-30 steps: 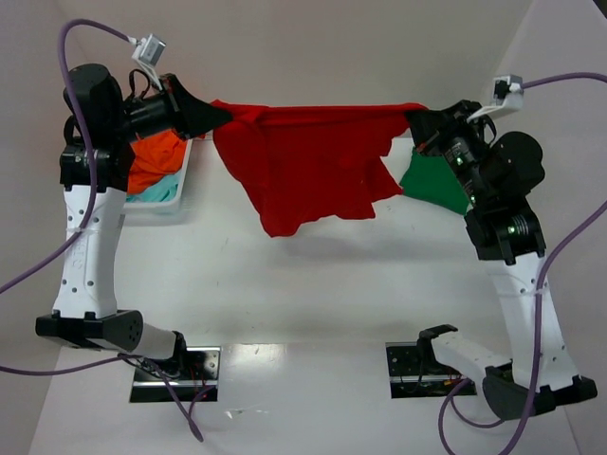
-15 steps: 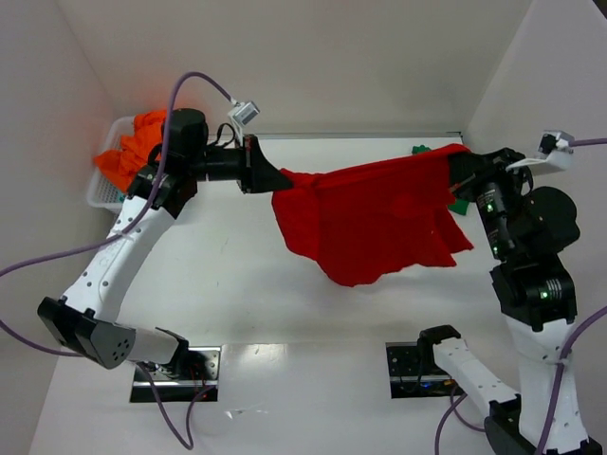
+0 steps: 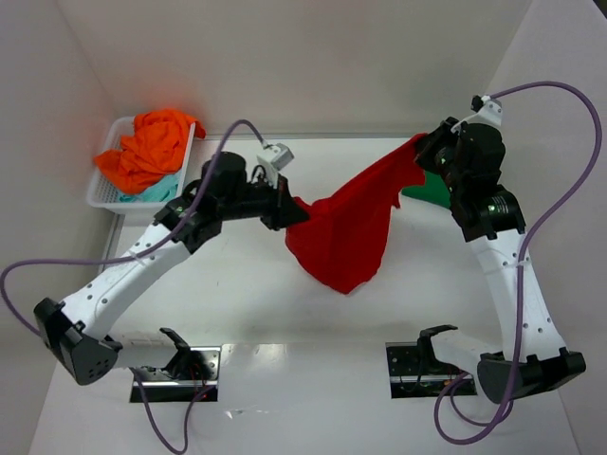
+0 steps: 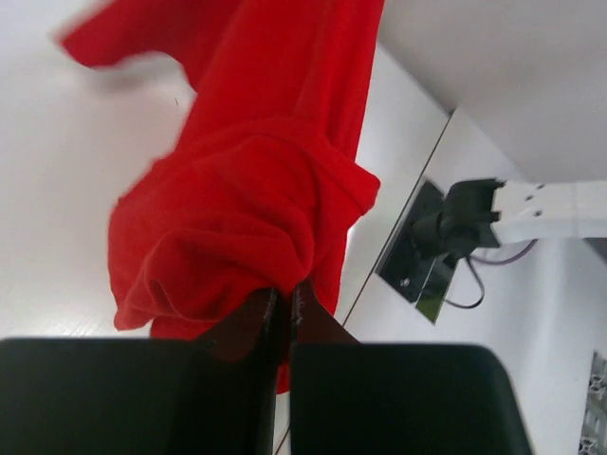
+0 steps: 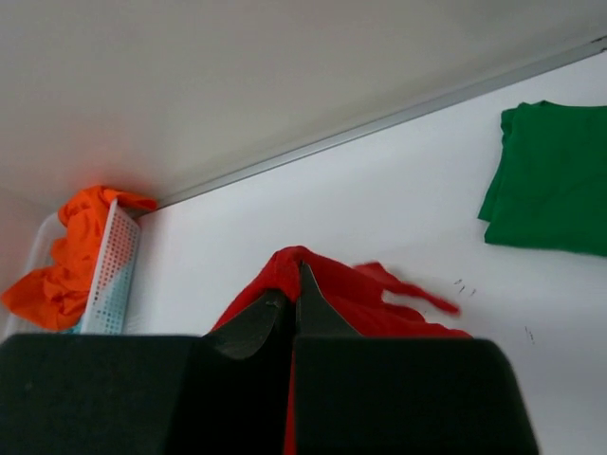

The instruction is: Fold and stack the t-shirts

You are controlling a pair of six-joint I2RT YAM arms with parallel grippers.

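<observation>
The large red t-shirt [image 3: 346,227] hangs in the air over the middle of the table, stretched between both grippers. My left gripper [image 3: 289,216] is shut on its left end, where the red t-shirt [image 4: 256,190] bunches just beyond the fingertips. My right gripper [image 3: 427,152] is shut on the upper right corner; a fold of the red t-shirt [image 5: 327,284] sits pinched between the jaws. A folded dark green t-shirt [image 3: 429,190] [image 5: 550,175] lies flat at the back right, partly hidden by the right arm. An orange t-shirt [image 3: 152,147] and a pale teal t-shirt [image 3: 156,192] fill the basket.
The white lattice basket [image 3: 102,194] [image 5: 112,275] stands at the back left against the wall. Two dark base plates [image 3: 175,365] [image 3: 417,365] sit at the near edge. White walls close in the table on the left, back and right.
Both arms have swung inward and the left gripper has dropped toward the centre. The red shirt, stretched wide a second ago, now hangs as a narrower diagonal drape. The basket has come into full view.
</observation>
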